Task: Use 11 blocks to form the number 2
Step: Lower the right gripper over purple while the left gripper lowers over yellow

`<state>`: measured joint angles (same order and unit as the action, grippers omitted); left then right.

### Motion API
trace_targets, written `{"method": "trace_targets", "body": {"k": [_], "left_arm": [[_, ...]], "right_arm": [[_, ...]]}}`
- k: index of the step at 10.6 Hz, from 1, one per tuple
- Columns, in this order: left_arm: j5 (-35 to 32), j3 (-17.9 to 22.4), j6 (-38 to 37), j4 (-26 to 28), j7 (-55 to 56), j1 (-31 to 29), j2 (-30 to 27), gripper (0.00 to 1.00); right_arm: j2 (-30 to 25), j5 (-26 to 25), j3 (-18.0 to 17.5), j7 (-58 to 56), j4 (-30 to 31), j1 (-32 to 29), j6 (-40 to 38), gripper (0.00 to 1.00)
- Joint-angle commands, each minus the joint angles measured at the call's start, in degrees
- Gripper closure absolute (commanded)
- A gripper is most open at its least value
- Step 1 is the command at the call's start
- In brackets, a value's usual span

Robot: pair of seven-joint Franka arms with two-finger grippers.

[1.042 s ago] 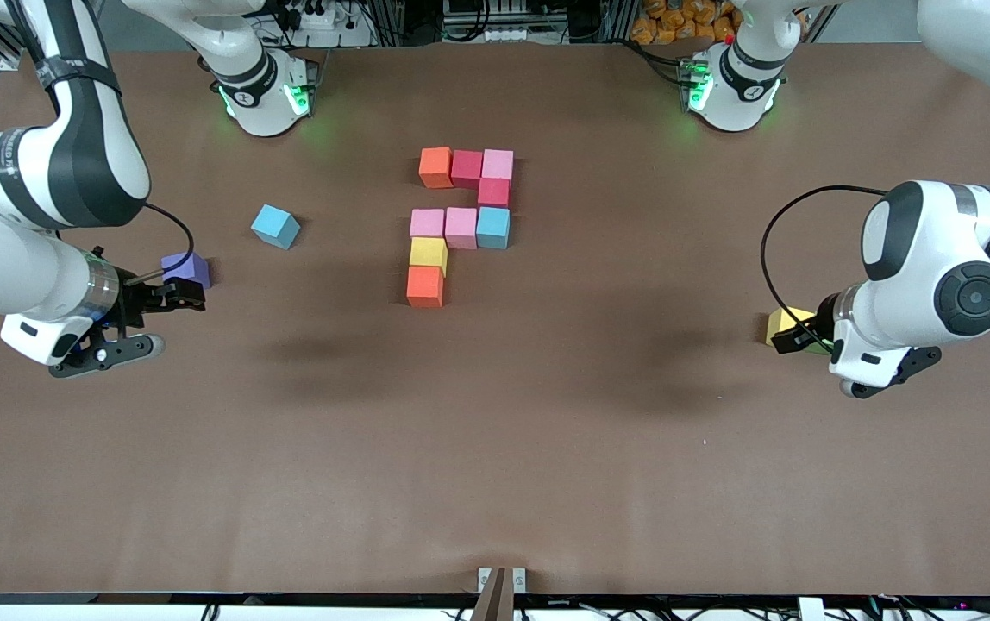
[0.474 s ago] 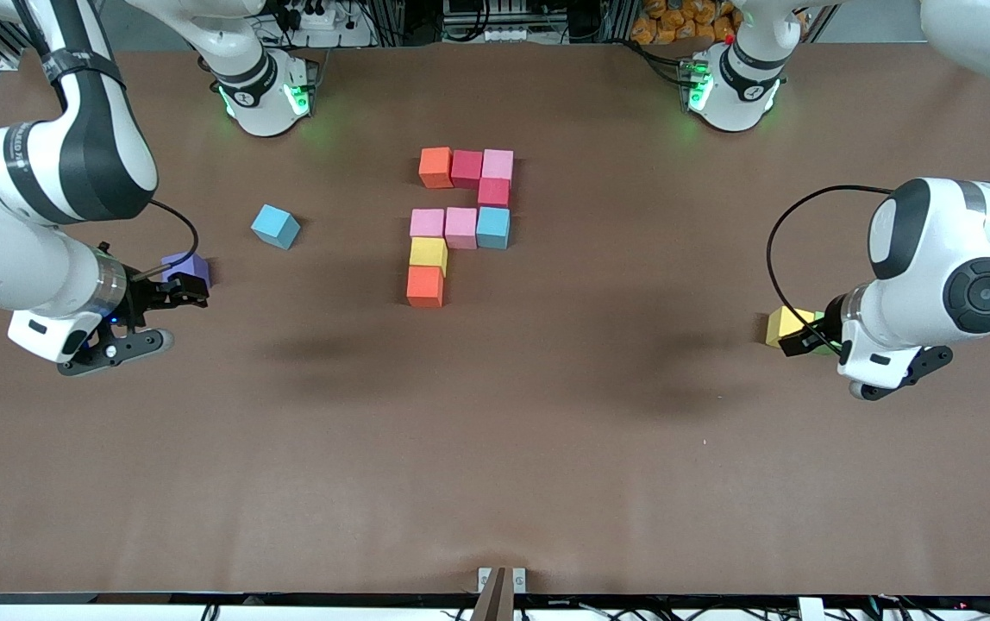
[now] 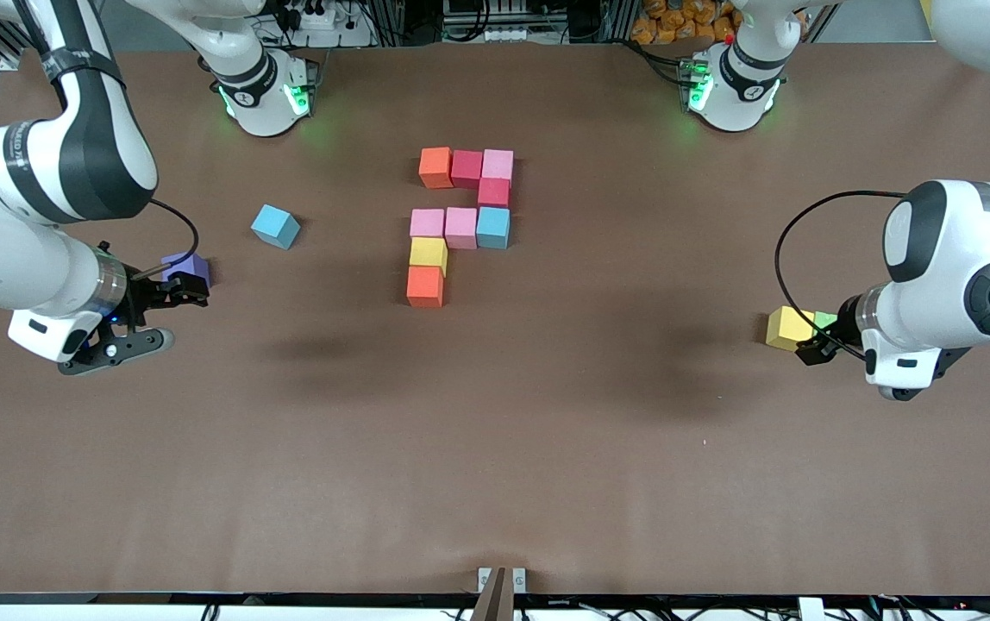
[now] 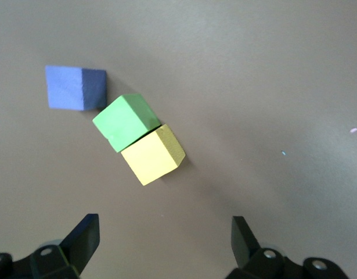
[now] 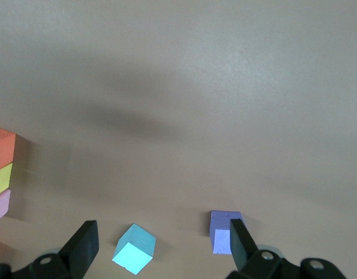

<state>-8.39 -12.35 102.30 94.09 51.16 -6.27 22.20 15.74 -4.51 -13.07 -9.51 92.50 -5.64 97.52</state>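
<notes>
left gripper (image 3: 816, 349) sits high over the table at the left arm's end, fingers spread apart and holding nothing. in the left wrist view its two black fingertips (image 4: 85, 235) frame bare surface, with the small matte yellow cube (image 4: 152, 154) just ahead of them and not between them. that yellow cube presses against a green cube (image 4: 126, 121), and a dark blue cube (image 4: 75, 87) lies just beside the green one.

over at the right arm's end, the right gripper (image 3: 169, 293) hangs with its fingers wide apart too, empty. the small purple cube (image 3: 186, 269) lies on the table well below its fingertips; in the right wrist view one finger overlaps the cube's edge, but they do not touch. a loose light blue cube (image 3: 276, 226) lies near it, tilted off square, toward the middle.

mid-table, the partly built number 2 (image 3: 459, 222) stands: orange, red, pink across the top row, a red cube under the pink, then pink, pink, blue-green, then yellow and orange stepping nearer the camera.

the table (image 3: 495, 448) is plain brown matte, with cables and metal framing along the edge where the bases stand.
</notes>
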Motion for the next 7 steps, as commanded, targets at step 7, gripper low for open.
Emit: {"method": "trace_targets", "body": {"k": [7], "left_arm": [[-1.1, -0.57, 0.84, 6.07, 27.68, -2.85, -0.22, 0.0]], "right_arm": [[-0.63, -0.59, -1.52, 0.54, -0.3, -1.3, -1.19, 0.0]]}}
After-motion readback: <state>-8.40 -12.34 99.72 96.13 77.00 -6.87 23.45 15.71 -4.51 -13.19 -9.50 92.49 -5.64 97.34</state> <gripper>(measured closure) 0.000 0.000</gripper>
